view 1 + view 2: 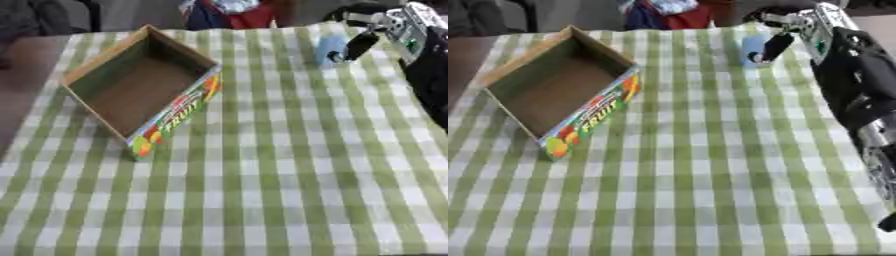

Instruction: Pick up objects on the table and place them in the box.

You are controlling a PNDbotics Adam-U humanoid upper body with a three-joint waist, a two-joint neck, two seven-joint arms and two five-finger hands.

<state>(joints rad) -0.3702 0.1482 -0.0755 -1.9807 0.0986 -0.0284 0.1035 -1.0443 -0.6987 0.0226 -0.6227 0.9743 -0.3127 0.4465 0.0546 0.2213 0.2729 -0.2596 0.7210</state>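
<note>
So the right hand (785,37) is reached out to the far right part of the table (262,200), and it's right at a small pale blue thing (329,49). One dark finger (359,46) lies across the blue thing's right side, touching it as far as I can tell. Whether the rest of the fingers are curled round it or just resting against it, I honestly can't tell; the hand is mostly hidden behind its own wrist and the blue thing is a blur.

The blue thing sits just to the left of the hand and a touch nearer the robot, basically under the fingertips. It looks taller than wide, so my guess is it's standing upright with its long axis vertical, but don't quote me on that. Can't say which way it faces.

The box (96,70) is well off to the left of the hand, across a big stretch of green check cloth. It's open on top, with nothing in it that I can see, and its long axis runs diagonally, far-right corner pointing back toward the hand. The printed fruit side faces the hand's way.

Left hand isn't visible anywhere, so the right one is clearly the nearer one for this pick. Judging from here, the carry would be a long sweep left and a bit toward the robot, over the printed wall.
</note>
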